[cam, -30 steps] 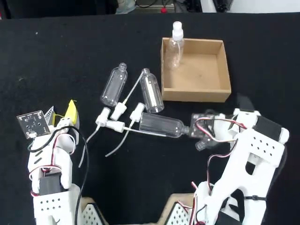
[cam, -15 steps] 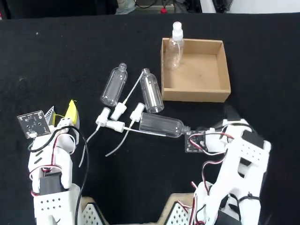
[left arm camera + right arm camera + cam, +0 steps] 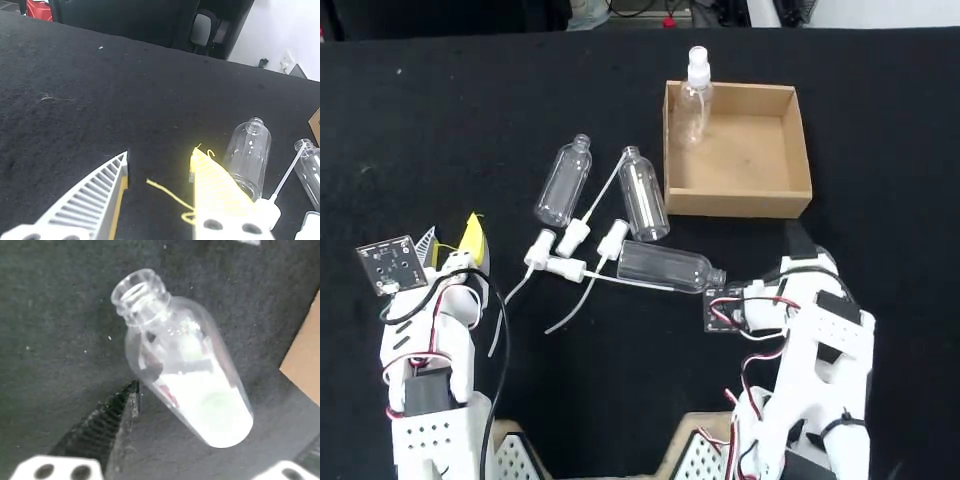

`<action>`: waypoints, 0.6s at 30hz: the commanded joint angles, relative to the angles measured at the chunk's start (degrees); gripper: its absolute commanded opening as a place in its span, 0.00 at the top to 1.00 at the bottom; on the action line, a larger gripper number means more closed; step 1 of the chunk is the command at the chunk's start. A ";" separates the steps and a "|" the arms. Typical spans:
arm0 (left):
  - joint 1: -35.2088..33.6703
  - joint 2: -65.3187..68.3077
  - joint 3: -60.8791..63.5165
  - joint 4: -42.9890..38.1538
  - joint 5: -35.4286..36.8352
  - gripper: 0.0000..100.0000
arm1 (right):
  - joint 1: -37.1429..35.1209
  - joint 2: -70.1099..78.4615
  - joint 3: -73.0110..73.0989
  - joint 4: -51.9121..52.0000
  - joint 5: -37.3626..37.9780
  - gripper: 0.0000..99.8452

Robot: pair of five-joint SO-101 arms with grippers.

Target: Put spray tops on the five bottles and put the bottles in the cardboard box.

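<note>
Where the high view tucks most of the right gripper (image 3: 220, 422) under its own arm, its wrist view lets us see the jaws spread wide. An uncapped bottle (image 3: 185, 380) lies between them, the black finger (image 3: 117, 415) just beside its side, and the box (image 3: 306, 352) is near. From above we count three bare bottles (image 3: 643, 193) and four spray tops (image 3: 573, 236) on the table (image 3: 440, 120), plus one capped bottle (image 3: 696, 95) standing in the box's corner. We find the left gripper (image 3: 160, 154) open and empty.
</note>
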 commanded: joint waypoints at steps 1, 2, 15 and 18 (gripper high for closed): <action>0.66 -0.44 1.10 0.26 -0.09 0.80 | -0.88 -0.92 0.31 -1.32 0.70 0.50; 0.66 -0.44 1.10 0.26 -0.09 0.80 | -0.88 -0.75 0.48 -1.32 0.70 0.50; 0.66 -0.44 1.10 0.26 -0.09 0.80 | 0.88 6.99 -5.76 -0.09 -15.03 0.68; 0.66 -0.44 1.10 0.26 -0.09 0.80 | 3.78 6.99 -8.31 6.33 -16.00 0.69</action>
